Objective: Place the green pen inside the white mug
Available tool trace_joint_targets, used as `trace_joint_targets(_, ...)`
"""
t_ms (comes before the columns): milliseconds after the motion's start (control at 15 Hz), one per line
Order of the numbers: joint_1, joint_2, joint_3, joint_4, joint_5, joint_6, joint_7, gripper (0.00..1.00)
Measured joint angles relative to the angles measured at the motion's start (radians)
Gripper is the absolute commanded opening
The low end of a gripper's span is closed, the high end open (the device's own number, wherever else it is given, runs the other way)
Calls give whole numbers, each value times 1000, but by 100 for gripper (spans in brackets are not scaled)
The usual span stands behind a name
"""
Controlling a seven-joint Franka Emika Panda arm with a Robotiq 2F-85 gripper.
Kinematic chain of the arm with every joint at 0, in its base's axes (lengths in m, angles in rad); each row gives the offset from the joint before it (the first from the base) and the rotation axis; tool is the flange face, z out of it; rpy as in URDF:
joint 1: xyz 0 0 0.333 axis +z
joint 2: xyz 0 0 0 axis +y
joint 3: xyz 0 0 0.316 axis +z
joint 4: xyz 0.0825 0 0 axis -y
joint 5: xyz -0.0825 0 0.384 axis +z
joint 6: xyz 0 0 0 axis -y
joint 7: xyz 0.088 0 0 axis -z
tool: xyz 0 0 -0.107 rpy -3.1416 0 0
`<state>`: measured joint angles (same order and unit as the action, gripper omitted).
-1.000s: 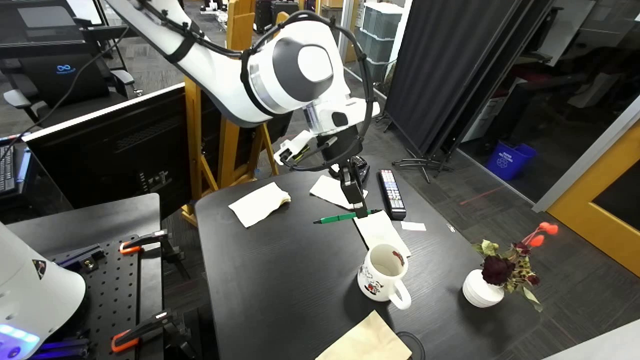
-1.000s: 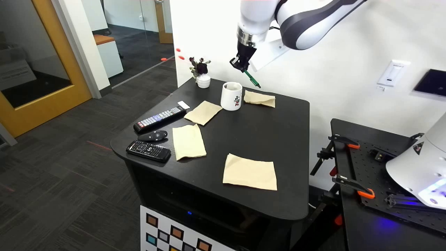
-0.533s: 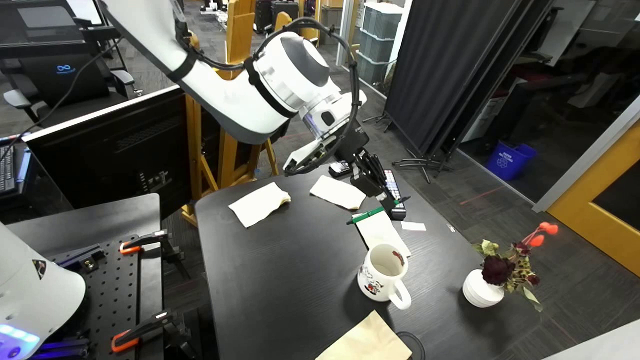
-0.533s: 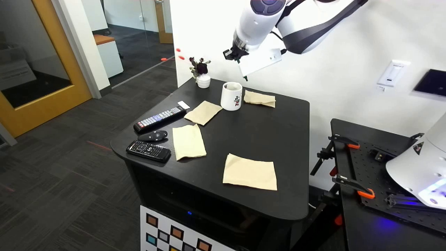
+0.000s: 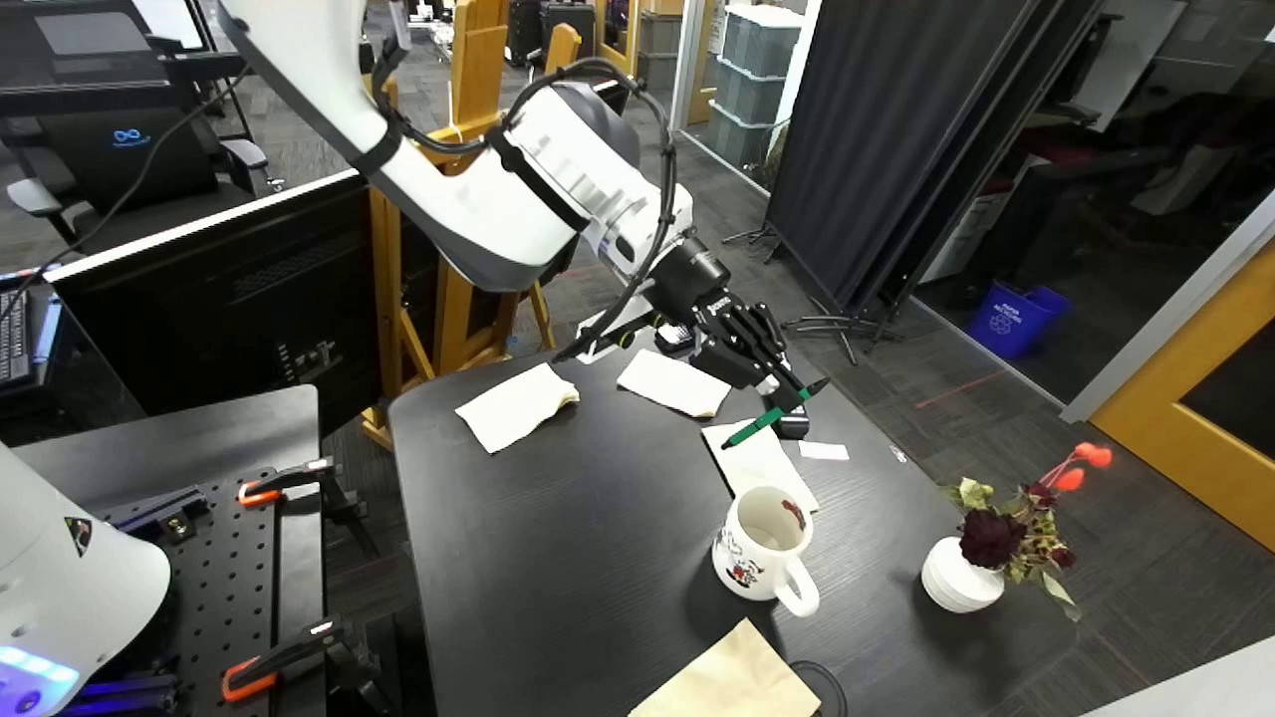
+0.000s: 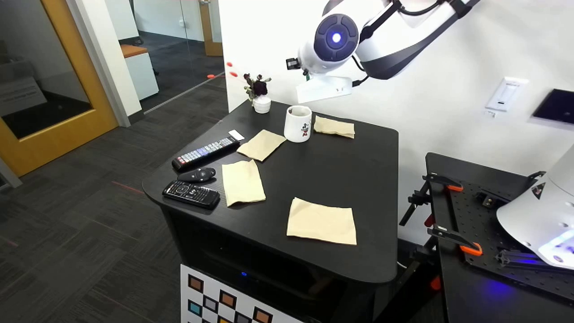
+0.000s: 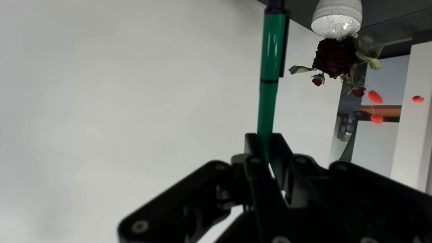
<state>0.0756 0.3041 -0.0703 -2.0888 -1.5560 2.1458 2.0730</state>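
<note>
Green pen (image 7: pixel 270 64) runs near-vertical in the wrist view, clip end (image 7: pixel 275 23) topmost, pinched in the claw (image 7: pixel 265 146); in an exterior view the arm (image 5: pixel 488 214) slopes down from upper left.

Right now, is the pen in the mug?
Out: in an exterior view, the jaws grip the pen clear of the mug.

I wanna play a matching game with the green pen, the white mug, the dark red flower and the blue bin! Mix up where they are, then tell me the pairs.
1. green pen
2. white mug
3. dark red flower
4. blue bin

A. on the floor
B. on the black table
C. in the gripper
D. in a white vase

Pairs: 1-C, 2-B, 3-D, 4-A
</note>
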Motion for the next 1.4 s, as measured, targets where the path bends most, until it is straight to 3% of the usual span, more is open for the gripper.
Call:
trace_joint_targets(400,-9,55,12,17,-28,-84,106,3)
trace_joint_targets(1400,-73,229,12,198,-26,-88,112,3)
